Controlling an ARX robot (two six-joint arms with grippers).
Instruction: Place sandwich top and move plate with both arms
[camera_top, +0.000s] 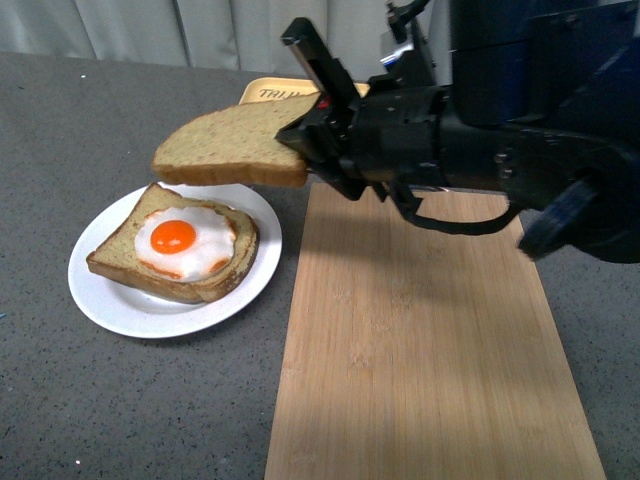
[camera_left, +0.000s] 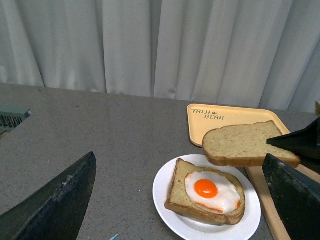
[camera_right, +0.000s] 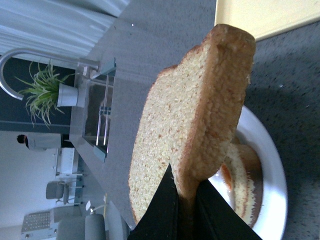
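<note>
**A:** Starting closest in: anything on the board (camera_top: 430, 350)?

**B:** Nothing. Bare wood, lying just beside the plate (camera_top: 100, 300) on its right.

**A:** And on the plate?

**B:** Only the egg slice (camera_top: 120, 258), flat and uncovered.

**A:** Whereabouts of the top (camera_top: 225, 145), then?

**B:** Up in the air. Held roughly level above the plate's far edge, clear of the egg slice and offset toward its far right. Pinched by one crust edge in the right gripper (camera_top: 300, 140), jaws pressed tight on the bread in the right wrist view.

**A:** Left gripper (camera_left: 178, 157)?

**B:** Spread wide, gripping nothing. Facing the plate from well apart, and absent from the front view.

**A:** Farther back?

**B:** Yellow tray (camera_left: 235, 117) just behind the plate, then grey curtain (camera_left: 150, 45).

**A:** Tally so far?

**B:** Pick-up done, judging by the grip. Placement not yet done: needs shifting over the egg slice, lowering flat, then letting go. After that, the whole plate move remains, with neither gripper near the rim so far. Probably under halfway.
</note>
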